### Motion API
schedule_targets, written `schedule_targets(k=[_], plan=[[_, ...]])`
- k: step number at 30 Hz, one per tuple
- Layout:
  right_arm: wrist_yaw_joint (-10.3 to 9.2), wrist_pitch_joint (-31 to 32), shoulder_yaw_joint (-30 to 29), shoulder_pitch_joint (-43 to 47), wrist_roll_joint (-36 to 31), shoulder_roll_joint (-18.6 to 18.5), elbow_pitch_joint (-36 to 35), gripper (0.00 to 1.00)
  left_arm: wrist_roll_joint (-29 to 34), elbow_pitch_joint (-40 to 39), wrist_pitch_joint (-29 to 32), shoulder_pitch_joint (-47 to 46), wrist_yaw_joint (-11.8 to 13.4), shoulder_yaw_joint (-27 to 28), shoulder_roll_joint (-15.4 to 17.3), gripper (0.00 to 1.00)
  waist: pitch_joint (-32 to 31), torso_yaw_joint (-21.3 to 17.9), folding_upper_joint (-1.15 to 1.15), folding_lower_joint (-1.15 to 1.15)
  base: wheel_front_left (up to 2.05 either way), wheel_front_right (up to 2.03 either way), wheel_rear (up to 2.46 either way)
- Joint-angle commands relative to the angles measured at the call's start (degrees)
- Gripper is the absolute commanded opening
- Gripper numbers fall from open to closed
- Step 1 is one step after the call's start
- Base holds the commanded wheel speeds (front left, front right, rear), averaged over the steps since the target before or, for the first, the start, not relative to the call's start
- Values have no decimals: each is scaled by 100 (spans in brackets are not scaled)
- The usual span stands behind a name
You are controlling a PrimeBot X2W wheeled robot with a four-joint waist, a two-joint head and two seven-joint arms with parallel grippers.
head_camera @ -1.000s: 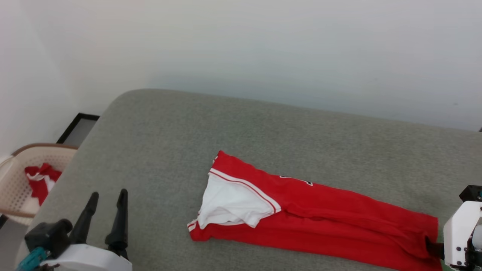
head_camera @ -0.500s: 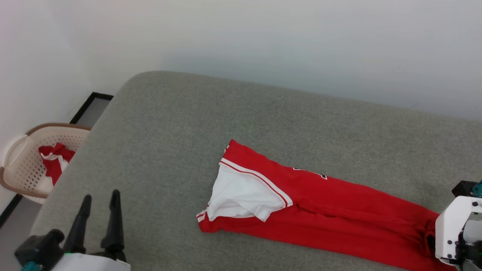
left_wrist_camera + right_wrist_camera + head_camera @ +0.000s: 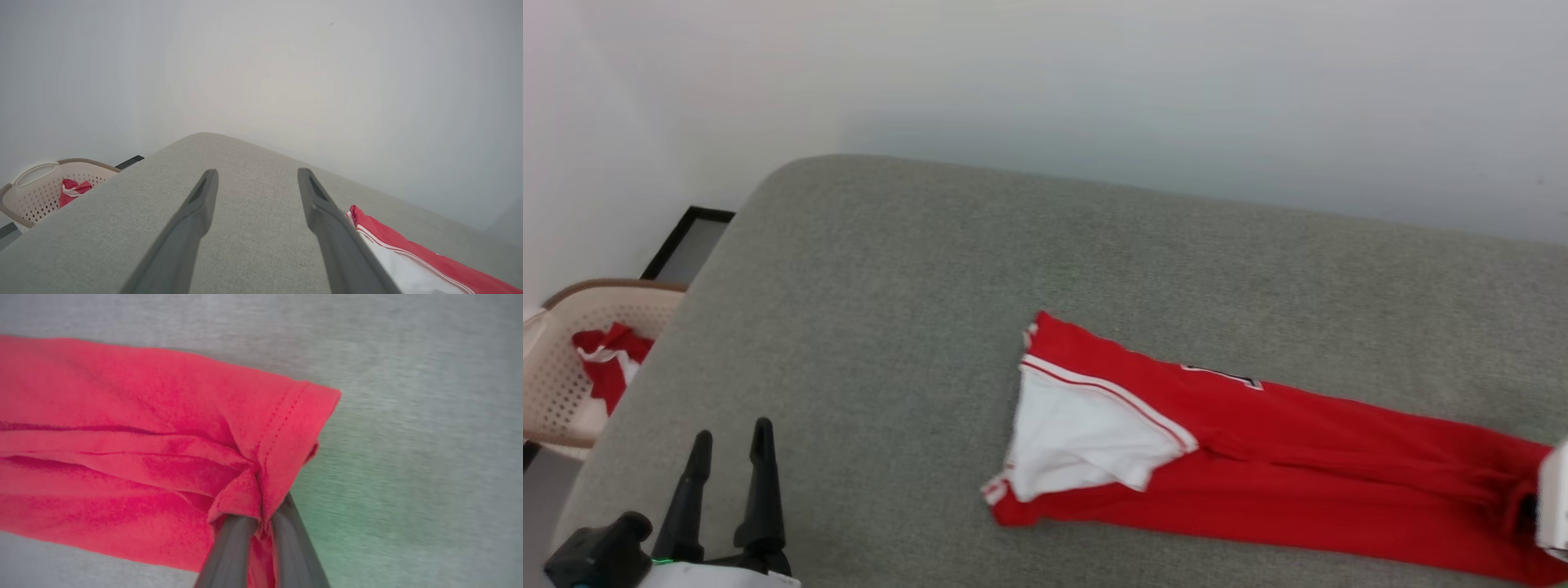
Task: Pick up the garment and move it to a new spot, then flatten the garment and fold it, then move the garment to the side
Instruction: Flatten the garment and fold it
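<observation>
In the right wrist view, right fingers (image 3: 229,552) tight on garment (image 3: 122,416) hem.

**Lighting and image quality.** Soft, bright, even light with no glare. Head view: a faint bluish shadow band on the wall (image 3: 1094,139) above the grey padded surface (image 3: 890,286). Left wrist view: hazy, dimmer at the corners, with wide-angle curving of that surface's edge. Right wrist view: streaky motion blur on the weave, the garment (image 3: 122,416) a saturated red, and a green cast beside the soft-focused right tool (image 3: 263,522).
</observation>
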Motion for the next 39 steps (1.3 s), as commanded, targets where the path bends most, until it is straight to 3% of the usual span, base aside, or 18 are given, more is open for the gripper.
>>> schedule_targets(k=[1,6,11,20,25,30,39], plan=[[-9,-68,-67,-50,-5,-140,112,0,44,23,2,46,-56,26,-33,100,-31,-95,0,0,0,0,0],[-9,-255,-260,-172,-79,-408,532,0,110,119,2,18,-137,2,-45,100,-66,-213,0,0,0,0,0],[-9,-256,-252,-313,-117,-423,770,0,122,192,2,42,-181,-15,-57,100,-160,-337,0,0,0,0,0],[-8,-158,433,-149,387,-196,-522,0,124,223,6,180,-193,-37,-65,100,-420,-533,0,0,0,0,0],[-8,-69,680,-124,560,12,-1203,0,141,226,48,125,-201,-127,-71,100,-486,-497,0,0,0,0,0],[-8,-80,964,-267,498,456,-1654,0,149,261,115,-10,-252,-285,-101,100,-518,-334,0,0,0,0,0],[-8,-327,1232,-666,97,1372,-1098,0,179,513,215,-484,-407,-701,-239,100,-472,286,0,0,0,0,0]])
